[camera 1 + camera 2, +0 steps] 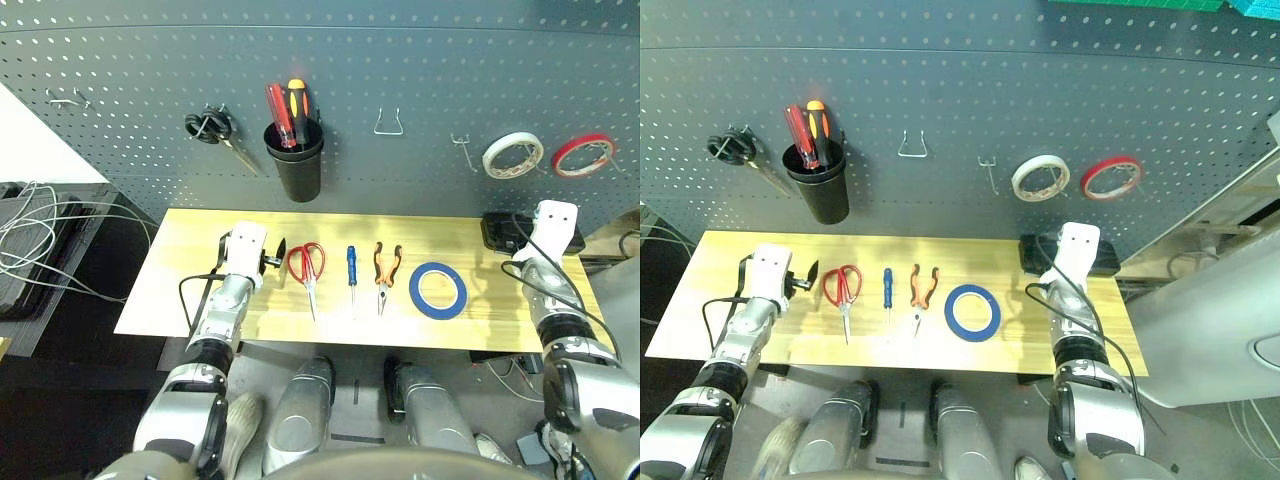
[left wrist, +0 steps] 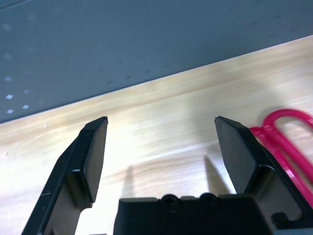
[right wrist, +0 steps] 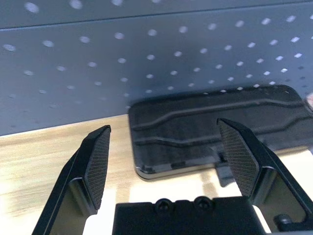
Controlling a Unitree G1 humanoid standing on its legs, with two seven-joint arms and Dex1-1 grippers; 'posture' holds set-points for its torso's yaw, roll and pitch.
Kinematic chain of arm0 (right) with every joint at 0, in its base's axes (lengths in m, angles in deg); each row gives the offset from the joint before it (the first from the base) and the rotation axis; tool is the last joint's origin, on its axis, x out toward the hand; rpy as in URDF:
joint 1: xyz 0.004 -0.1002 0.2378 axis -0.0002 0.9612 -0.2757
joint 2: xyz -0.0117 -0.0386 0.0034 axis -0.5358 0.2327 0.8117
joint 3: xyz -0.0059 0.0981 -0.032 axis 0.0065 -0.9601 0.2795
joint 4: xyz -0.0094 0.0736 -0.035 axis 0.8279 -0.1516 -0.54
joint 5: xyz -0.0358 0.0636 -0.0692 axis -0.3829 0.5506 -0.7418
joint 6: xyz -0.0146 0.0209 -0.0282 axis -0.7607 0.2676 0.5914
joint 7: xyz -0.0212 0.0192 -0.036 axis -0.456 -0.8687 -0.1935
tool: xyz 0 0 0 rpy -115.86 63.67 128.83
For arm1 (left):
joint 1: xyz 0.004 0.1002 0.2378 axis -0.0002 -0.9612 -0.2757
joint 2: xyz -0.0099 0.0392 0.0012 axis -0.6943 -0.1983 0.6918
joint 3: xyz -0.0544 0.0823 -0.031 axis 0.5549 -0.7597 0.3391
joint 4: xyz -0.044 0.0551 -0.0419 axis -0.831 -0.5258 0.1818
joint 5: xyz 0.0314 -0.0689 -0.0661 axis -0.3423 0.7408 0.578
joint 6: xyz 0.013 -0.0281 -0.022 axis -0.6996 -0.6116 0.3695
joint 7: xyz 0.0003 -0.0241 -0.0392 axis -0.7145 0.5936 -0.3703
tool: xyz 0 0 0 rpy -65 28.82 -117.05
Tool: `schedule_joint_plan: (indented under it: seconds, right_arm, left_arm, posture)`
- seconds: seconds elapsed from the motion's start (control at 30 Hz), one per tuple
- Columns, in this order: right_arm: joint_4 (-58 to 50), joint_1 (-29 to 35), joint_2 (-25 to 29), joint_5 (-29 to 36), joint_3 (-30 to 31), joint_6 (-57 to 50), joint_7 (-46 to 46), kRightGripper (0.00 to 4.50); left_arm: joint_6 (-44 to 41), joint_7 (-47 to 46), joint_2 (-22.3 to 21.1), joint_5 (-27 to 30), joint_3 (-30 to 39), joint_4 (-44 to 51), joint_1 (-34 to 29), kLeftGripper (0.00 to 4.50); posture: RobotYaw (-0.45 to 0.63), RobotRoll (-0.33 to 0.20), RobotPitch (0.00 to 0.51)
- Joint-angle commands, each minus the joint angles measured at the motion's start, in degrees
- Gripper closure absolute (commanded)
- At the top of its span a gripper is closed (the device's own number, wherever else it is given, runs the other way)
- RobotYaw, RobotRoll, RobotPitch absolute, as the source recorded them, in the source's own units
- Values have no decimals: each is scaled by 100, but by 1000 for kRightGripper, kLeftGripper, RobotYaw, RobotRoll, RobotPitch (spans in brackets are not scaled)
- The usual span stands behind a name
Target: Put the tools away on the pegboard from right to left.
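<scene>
Pegboard (image 1: 420, 70) black cup (image 1: 297, 160) (hung) holds two screwdrivers (image 1: 287, 112).

On the table (image 1: 180, 300) you have a row, left to right: scissors (image 1: 308, 270), small screwdriver (image 1: 352, 277), pliers (image 1: 386, 272), tape ring (image 1: 437, 290). The pegboard (image 1: 400, 80) stands at the far edge. On it, left to right: a cup (image 1: 296, 160) holding two screwdrivers (image 1: 287, 112), a hook (image 1: 388, 122), two tape rolls (image 1: 548, 153). A flat box (image 3: 215, 127) lies at the table's far right.
</scene>
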Motion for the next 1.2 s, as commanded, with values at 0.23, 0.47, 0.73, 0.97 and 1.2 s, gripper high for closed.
schedule_joint_plan:
  seconds: [0.23, 0.47, 0.73, 0.97, 1.2]
  right_arm:
    - [216, -93, 46, -68, 151, 128, 619, 0]
    - [-540, 261, -20, -48, 397, -665, 1187, 0]
    - [-1295, 818, -187, -178, 887, -1673, 1590, 0]
    - [-1392, 848, -170, -296, 1191, -2392, 1766, 0]
    - [-1095, 790, -109, -527, 1378, -2816, 1732, 0]
  left_arm:
    - [-212, 79, -26, 96, 39, 454, -297, 32]
    - [-468, 974, -98, 16, -380, 1352, -532, 32]
    - [-545, 1539, -161, -248, -942, 2243, -693, 32]
    - [-721, 1929, -124, -445, -1379, 2511, -654, 32]
    - [-745, 2469, -188, -527, -1753, 2696, -708, 32]
  posture:
    - [128, 0, 221]
    - [134, 0, 217]
    - [158, 0, 204]
    - [163, 0, 194]
    - [173, 0, 199]
